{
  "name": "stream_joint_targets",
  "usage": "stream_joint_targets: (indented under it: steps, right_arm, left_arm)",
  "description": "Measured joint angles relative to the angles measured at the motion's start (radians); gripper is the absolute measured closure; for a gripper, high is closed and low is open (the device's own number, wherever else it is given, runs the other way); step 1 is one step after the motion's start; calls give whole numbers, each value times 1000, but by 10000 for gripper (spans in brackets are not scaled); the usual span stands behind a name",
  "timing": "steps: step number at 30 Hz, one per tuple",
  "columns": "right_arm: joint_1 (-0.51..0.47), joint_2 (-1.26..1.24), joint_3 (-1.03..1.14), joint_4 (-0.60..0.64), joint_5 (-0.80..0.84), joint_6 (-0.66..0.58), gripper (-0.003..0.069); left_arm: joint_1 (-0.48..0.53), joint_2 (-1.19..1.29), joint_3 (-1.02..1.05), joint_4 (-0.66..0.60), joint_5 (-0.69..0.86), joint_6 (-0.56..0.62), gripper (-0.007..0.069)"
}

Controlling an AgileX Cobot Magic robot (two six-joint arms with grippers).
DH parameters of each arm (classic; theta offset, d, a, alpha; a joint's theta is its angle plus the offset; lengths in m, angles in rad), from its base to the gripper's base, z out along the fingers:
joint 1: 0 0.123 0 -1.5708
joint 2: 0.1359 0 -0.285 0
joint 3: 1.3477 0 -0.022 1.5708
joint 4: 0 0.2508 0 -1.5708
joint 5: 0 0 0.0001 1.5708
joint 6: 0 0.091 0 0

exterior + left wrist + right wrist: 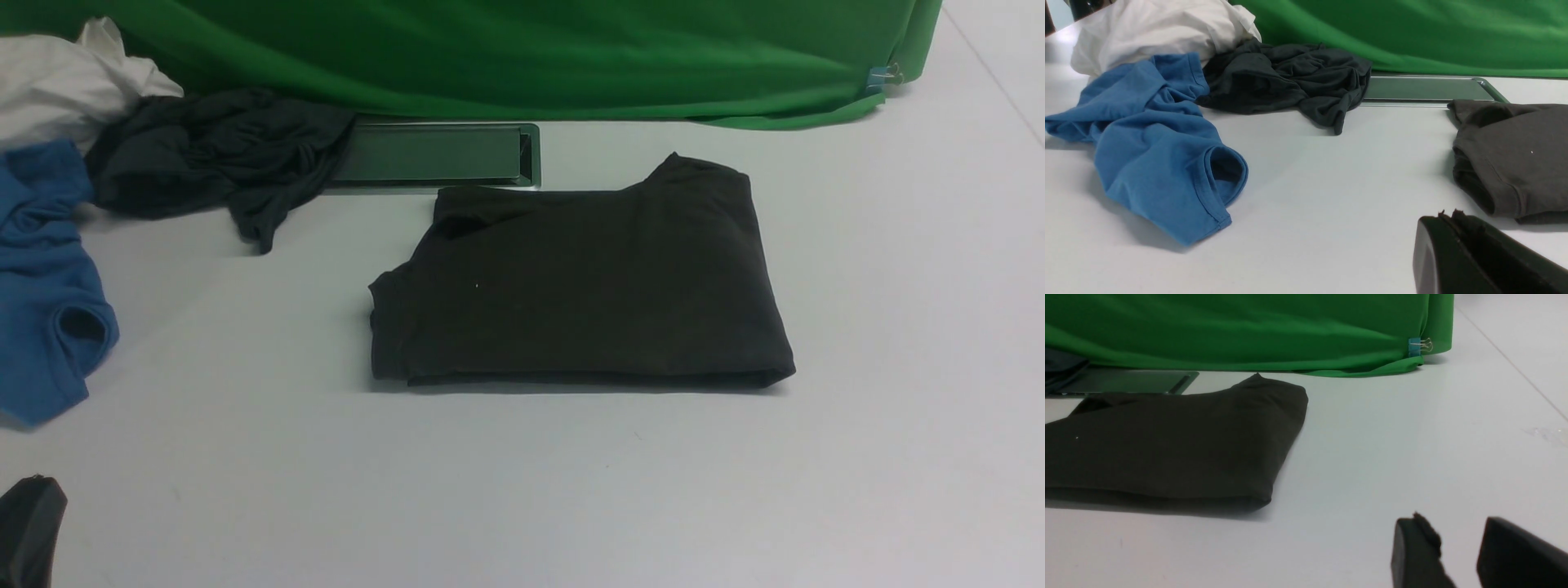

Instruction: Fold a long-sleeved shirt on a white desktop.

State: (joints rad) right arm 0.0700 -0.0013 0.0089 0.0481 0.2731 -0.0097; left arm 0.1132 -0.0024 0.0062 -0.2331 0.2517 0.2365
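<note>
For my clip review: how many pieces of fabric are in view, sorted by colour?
Dark brown-black: 1, the folded long-sleeved shirt
Dark grey: 1, crumpled garment
Blue: 1, garment
White: 1, bundled garment
Green: 1, backdrop cloth
Total: 5

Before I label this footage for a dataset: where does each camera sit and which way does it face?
Front: between the arms, facing the folded long-sleeved shirt on the white desktop; left gripper at the corner.
Left wrist: low, facing the blue garment; shut left gripper.
Right wrist: low, facing the shirt's fold; open right gripper.
All share the shirt and green cloth.
</note>
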Motion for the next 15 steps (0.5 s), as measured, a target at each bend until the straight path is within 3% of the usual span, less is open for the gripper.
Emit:
stream_joint_targets:
  steps: [15]
  right_arm:
    - [0, 0, 0, 1, 0, 0, 421]
  left_arm:
    - [0, 0, 0, 0, 0, 0, 606]
